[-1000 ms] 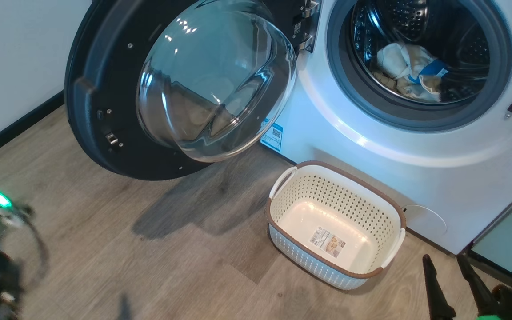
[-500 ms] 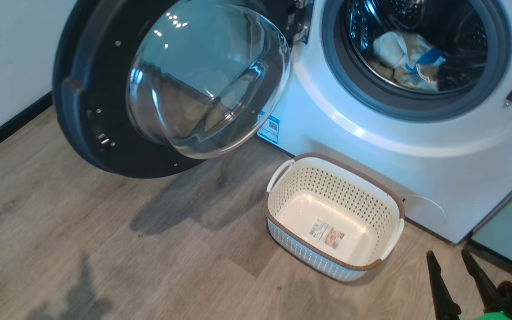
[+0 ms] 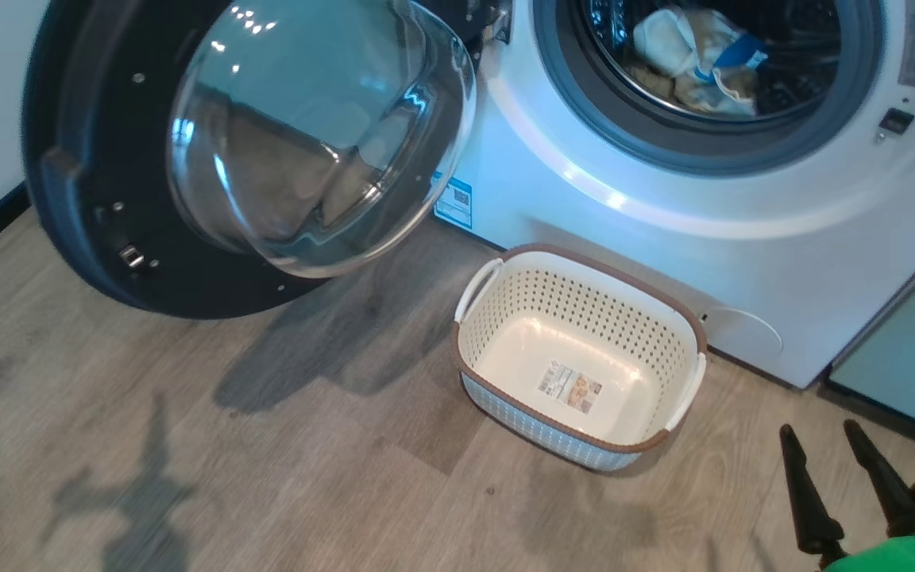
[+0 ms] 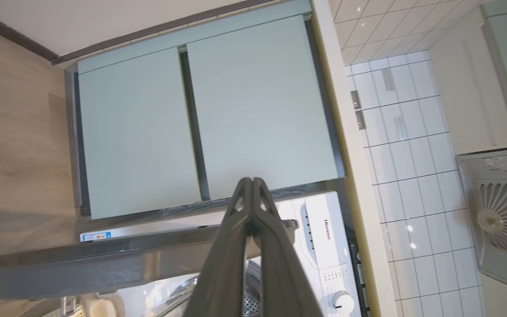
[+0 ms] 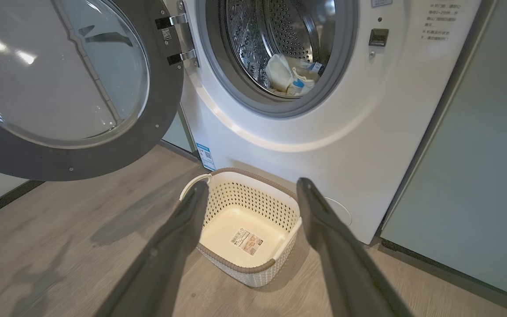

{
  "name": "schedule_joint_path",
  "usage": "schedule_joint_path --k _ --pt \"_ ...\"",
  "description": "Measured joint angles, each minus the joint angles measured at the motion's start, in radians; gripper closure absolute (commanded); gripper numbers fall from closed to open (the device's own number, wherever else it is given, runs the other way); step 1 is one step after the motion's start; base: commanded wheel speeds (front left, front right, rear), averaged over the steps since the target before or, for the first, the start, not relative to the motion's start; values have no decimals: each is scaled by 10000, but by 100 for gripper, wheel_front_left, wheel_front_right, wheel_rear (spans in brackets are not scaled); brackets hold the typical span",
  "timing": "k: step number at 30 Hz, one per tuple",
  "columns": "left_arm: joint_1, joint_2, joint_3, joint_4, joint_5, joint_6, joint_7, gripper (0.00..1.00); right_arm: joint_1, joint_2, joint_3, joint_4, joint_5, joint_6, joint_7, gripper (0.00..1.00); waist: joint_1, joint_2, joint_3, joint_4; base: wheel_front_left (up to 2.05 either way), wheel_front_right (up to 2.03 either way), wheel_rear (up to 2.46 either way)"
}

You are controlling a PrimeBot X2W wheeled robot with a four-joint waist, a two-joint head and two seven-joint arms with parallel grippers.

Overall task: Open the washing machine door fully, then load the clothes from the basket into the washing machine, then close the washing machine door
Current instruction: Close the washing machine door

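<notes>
The right gripper (image 3: 817, 429) is held spread and empty before the washing machine (image 3: 584, 206); the left gripper (image 4: 250, 180) is clenched on nothing. The basket (image 3: 584, 306) is seen empty at its foot, the clothes (image 3: 692, 56) inside its drum (image 5: 253, 35), the washing machine door (image 3: 267, 143) swung wide.

Bright overhead light is seen; glare is thrown on the washing machine door (image 3: 251, 151) and washing machine (image 3: 664, 222), soft shadows are cast on the floor (image 3: 187, 477).
</notes>
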Motion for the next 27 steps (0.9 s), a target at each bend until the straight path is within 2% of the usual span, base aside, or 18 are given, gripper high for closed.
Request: schedule_joint_path --k 8,27 --pt "-326 17 -420 800 17 56 499 100 -194 -221 -69 -313 -2 0 188 0 0 0 444 -376 0 0 0" --pt "-823 -184 -700 2102 196 -621 625 100 -432 -554 -138 -727 -2 0 441 0 0 0 1335 -804 0 0 0"
